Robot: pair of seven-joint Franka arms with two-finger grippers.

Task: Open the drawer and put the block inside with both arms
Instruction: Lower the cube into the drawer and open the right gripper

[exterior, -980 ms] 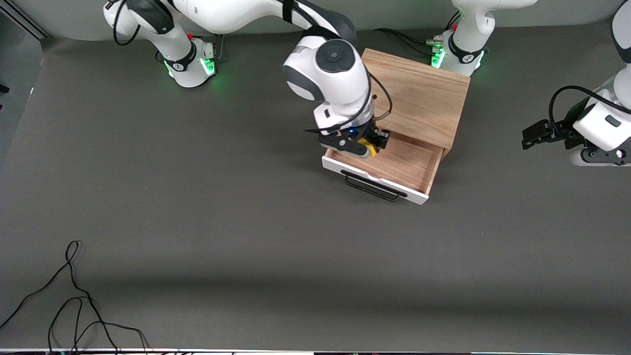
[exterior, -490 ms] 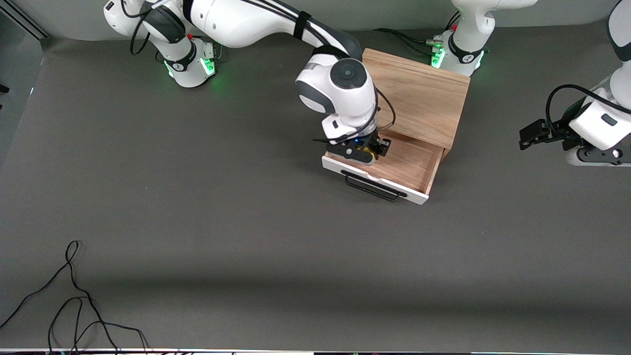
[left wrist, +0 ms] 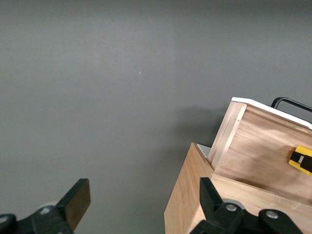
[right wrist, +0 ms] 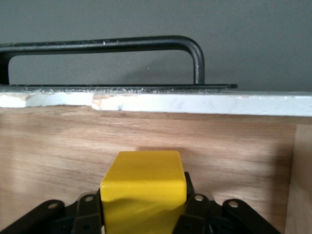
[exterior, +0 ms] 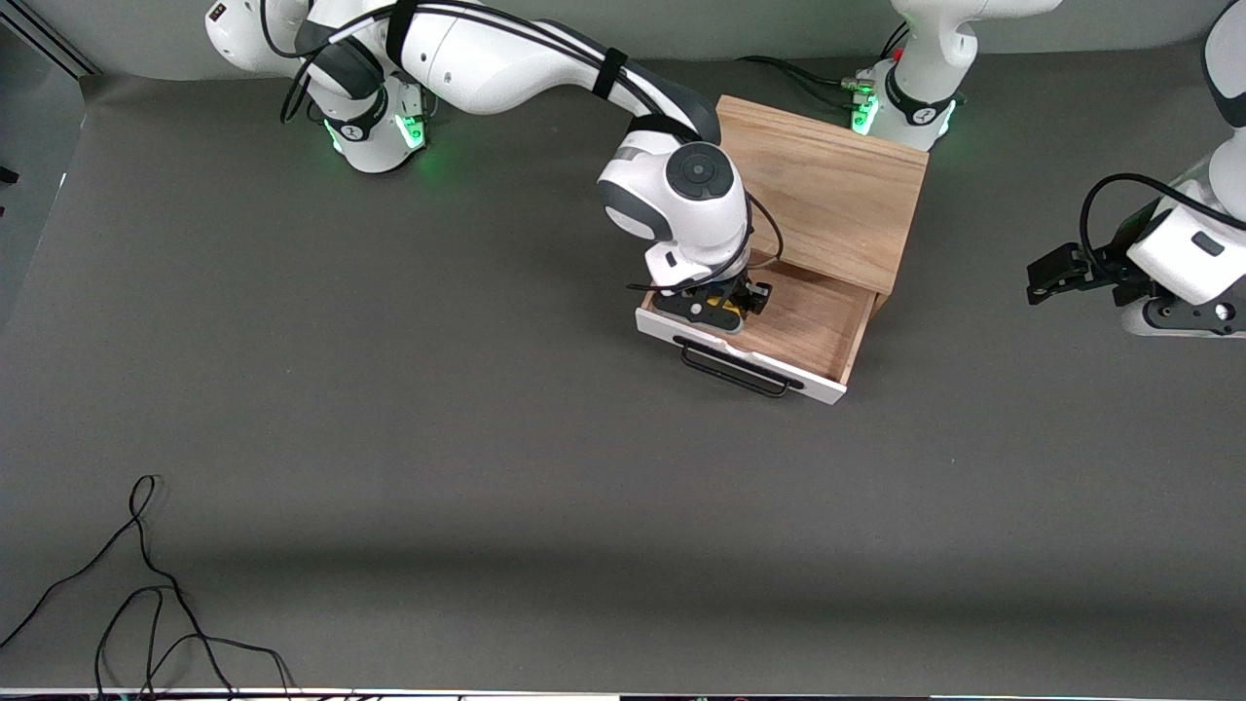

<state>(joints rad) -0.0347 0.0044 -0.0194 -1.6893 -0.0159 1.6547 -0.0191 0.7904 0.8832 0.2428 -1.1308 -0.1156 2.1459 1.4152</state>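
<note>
Yellow block [right wrist: 143, 187] (pincer-held) inside drawer [exterior: 818, 326]

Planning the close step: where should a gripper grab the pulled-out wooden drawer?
Grip the black wire handle on the wooden drawer's white front panel, coming from the front-camera side. The bar stands clear of the panel, leaving finger room. The right gripper is inside the drawer, shut on the small yellow block.

From the front, my own right wrist is covering most of the block [exterior: 725, 304] and my right gripper [exterior: 722, 302]. The box [exterior: 827, 200] is hiding the drawer's [exterior: 813, 326] inner end. In my right wrist view, the edge is cutting off my fingers [right wrist: 87, 217] and the handle [right wrist: 102, 46].
</note>
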